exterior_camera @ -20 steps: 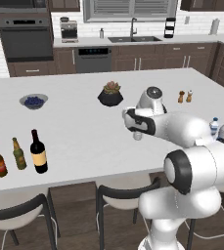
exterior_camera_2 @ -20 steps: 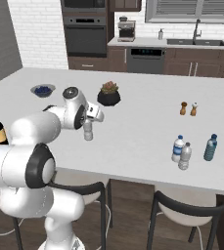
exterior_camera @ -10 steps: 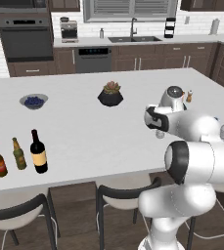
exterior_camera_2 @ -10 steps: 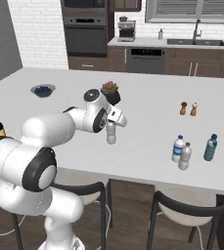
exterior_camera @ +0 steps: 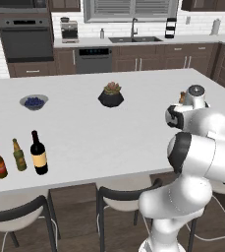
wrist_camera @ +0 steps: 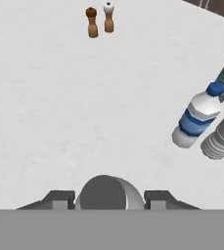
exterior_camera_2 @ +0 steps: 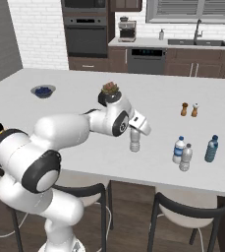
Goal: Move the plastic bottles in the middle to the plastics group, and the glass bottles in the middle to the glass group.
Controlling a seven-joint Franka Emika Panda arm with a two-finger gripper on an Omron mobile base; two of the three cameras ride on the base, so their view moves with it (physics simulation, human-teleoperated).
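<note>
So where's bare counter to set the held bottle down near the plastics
Bare counter lies between the held bottle and the blue-label bottle, and between the shakers and that cluster. It is crowded among the blue-label, grey and teal bottles.

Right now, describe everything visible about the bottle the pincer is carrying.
The greyish bottle looks like clear plastic with a ribbed body. It hangs upright from the pincer, which is shut on its upper part, so the cap is hidden. Whether its base touches the white counter cannot be told. It is apart from the three bottles to its right. In the hand view its rounded grey top sits between the two dark fingertips.
</note>
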